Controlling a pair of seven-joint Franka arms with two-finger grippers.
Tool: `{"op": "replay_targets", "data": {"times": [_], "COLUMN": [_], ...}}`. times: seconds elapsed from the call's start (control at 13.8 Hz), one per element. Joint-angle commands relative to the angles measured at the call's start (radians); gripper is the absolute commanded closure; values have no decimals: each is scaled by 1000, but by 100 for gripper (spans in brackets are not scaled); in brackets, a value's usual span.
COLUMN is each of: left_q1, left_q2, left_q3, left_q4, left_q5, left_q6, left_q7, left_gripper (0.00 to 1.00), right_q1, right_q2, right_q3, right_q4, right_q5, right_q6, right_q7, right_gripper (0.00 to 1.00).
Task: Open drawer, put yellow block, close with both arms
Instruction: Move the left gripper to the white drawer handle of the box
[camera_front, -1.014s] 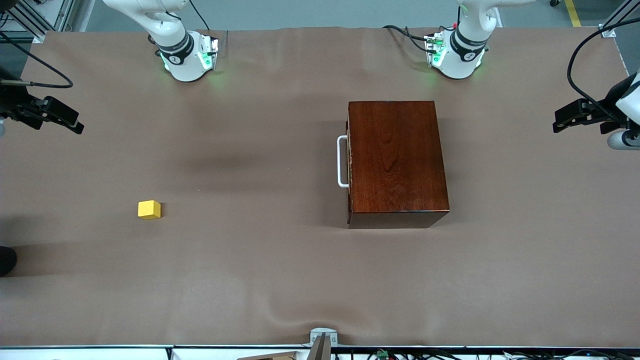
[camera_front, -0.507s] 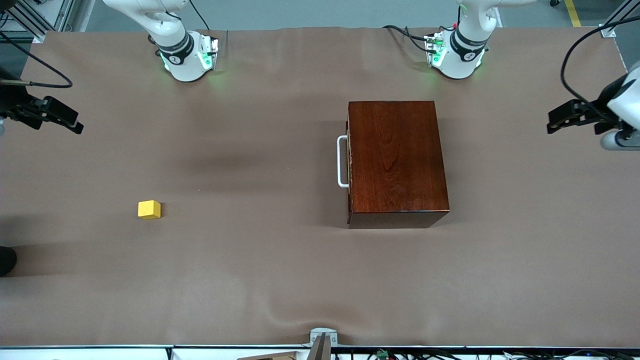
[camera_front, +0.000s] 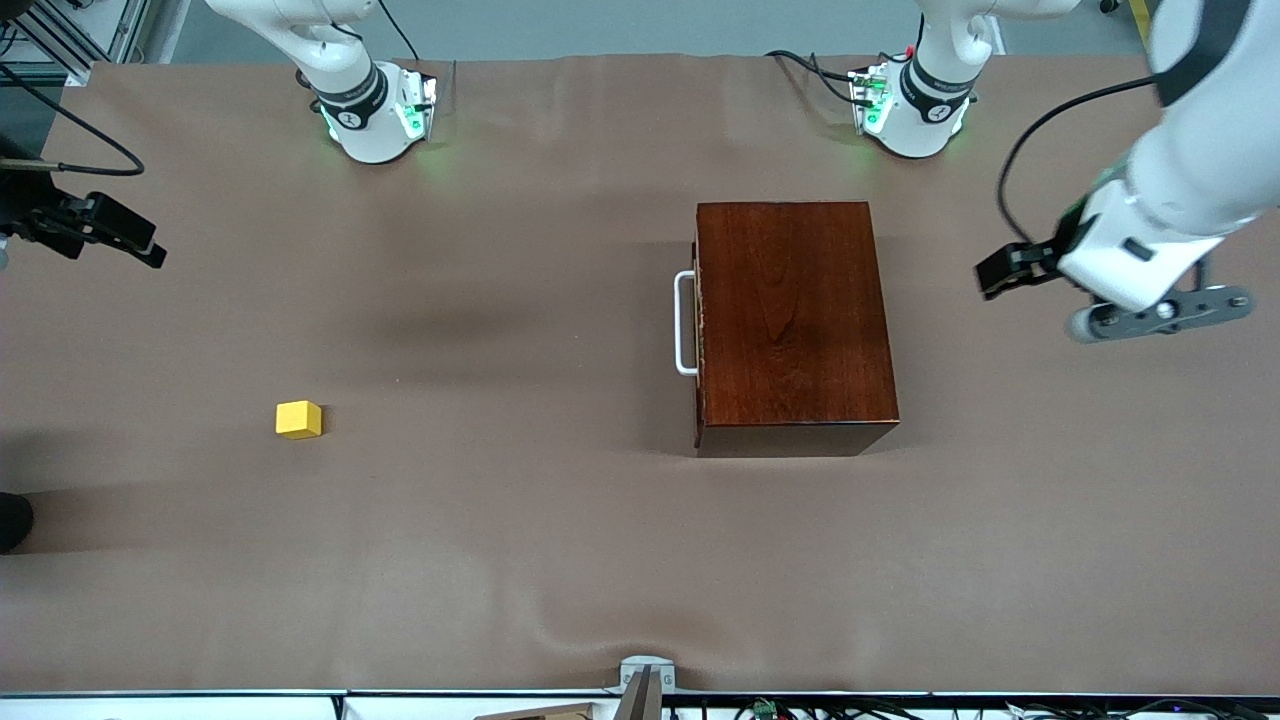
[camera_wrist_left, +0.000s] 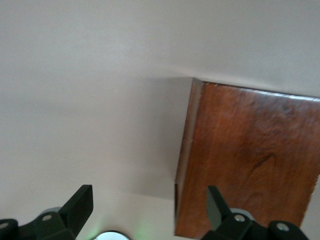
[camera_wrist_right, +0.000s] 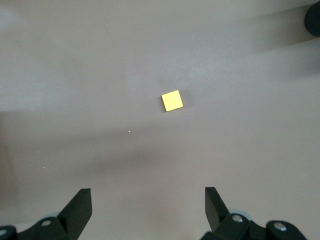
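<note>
The reddish-brown wooden box stands mid-table with its drawer shut; the white bar handle faces the right arm's end. The box also shows in the left wrist view. The yellow block lies on the table toward the right arm's end, and shows in the right wrist view. My left gripper is open and empty, up over the table beside the box at the left arm's end. My right gripper is open and empty at the right arm's end of the table, well apart from the block.
Brown cloth covers the table. The two green-lit arm bases stand along the table edge farthest from the front camera. A small grey bracket sits at the nearest edge.
My left arm has swung in over the table toward the box. The right arm, the block and the box have not moved.
</note>
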Motion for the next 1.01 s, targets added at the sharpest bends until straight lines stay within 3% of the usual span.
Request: {"op": "replay_targets", "data": {"times": [0.0,0.58,0.94], "left_q1": [-64,-351,-533], "left_q2": [48,210,371], "left_q3": [7,22,40], "left_q4": [57,89,151], "left_q5": [-15,-5,109], "left_q6": [34,245,402], "left_q7": [-115,-524,-698], "left_gripper": [0,0,0], "right_q1": [-5,-11,-10], "right_q2": [-4,-4,-4], "right_q3": [2,2,2], "right_q4": [9,11,2], "right_q5": [-14,-11,-11], "right_q6": [-3,-5,21], "right_q7": [-1,-10,-44], "right_gripper": [0,0,0]}}
